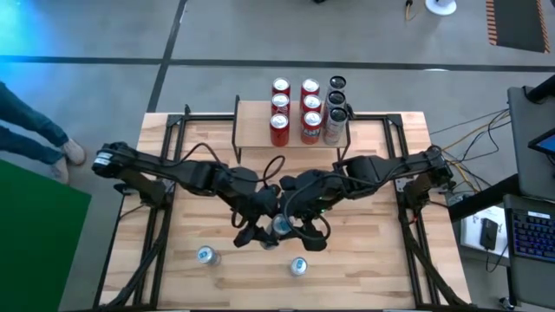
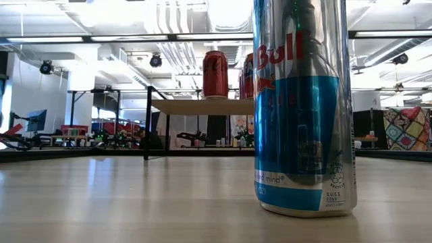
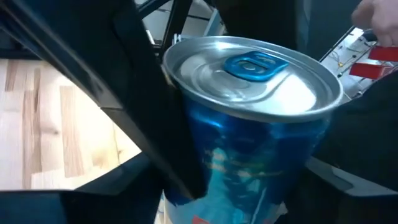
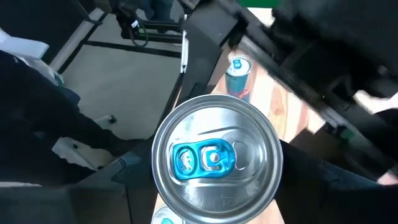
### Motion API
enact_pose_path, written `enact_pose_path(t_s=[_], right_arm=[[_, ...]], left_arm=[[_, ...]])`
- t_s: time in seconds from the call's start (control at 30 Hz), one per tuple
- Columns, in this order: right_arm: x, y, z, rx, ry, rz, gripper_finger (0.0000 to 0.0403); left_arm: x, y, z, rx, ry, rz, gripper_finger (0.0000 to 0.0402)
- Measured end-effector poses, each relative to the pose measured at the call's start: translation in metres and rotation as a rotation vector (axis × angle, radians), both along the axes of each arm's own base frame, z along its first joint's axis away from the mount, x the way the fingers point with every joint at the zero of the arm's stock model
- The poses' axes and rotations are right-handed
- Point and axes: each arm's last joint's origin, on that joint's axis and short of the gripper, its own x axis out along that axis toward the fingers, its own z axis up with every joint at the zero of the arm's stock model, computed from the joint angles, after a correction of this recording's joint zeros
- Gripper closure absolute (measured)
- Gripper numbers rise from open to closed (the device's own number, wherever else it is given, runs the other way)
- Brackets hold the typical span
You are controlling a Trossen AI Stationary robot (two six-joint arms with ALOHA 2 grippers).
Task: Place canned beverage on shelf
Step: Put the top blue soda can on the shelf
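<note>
Grippers, left (image 1: 260,232) and right (image 1: 295,227), meet in front of the light-wood shelf (image 1: 251,117), both clasping one blue-and-silver aluminium can (image 1: 280,225) (held tilted).

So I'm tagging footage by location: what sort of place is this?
Likely an open robotics lab or workshop: exposed ceiling ducts, workbenches with equipment behind the table, and a keyboard beside it.
</note>
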Motion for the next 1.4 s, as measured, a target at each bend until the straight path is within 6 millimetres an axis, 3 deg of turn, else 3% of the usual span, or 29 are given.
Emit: enact_pose_path(t_s=[0.13,0.4,0.5,0.63,0.8,0.93,1.17,1.4], right_arm=[[-0.001,0.0,0.001,-0.002,0.0,0.004,0.0162],[-0.008,-0.004,0.007,0.037,0.018,-0.045,0.0124],[-0.026,-0.012,0.015,0.015,0.067,-0.183,0.0103],[-0.064,-0.025,0.031,-0.045,0.103,-0.445,0.009],[-0.095,-0.026,0.046,-0.056,0.052,-0.66,0.0094],[-0.105,-0.018,0.047,-0.074,0.014,-0.724,0.0104],[-0.092,-0.007,0.026,-0.194,-0.049,-0.909,0.012],[-0.07,-0.015,0.008,-0.099,-0.125,-1.062,0.0126]], left_arm=[[-0.001,0.001,0.003,0.002,-0.009,0.001,0.0183],[-0.002,0.002,0.006,0.032,-0.025,0.055,0.0178],[-0.006,0.007,0.007,0.096,-0.023,0.135,0.0167],[-0.016,0.02,0.016,0.187,-0.036,0.286,0.0169],[-0.034,0.052,0.028,0.243,-0.081,0.484,0.017],[-0.057,0.085,0.035,0.256,-0.107,0.642,0.0169],[-0.102,0.143,0.029,0.275,-0.174,0.88,0.0165],[-0.124,0.208,-0.007,0.27,-0.287,0.894,0.0164]])
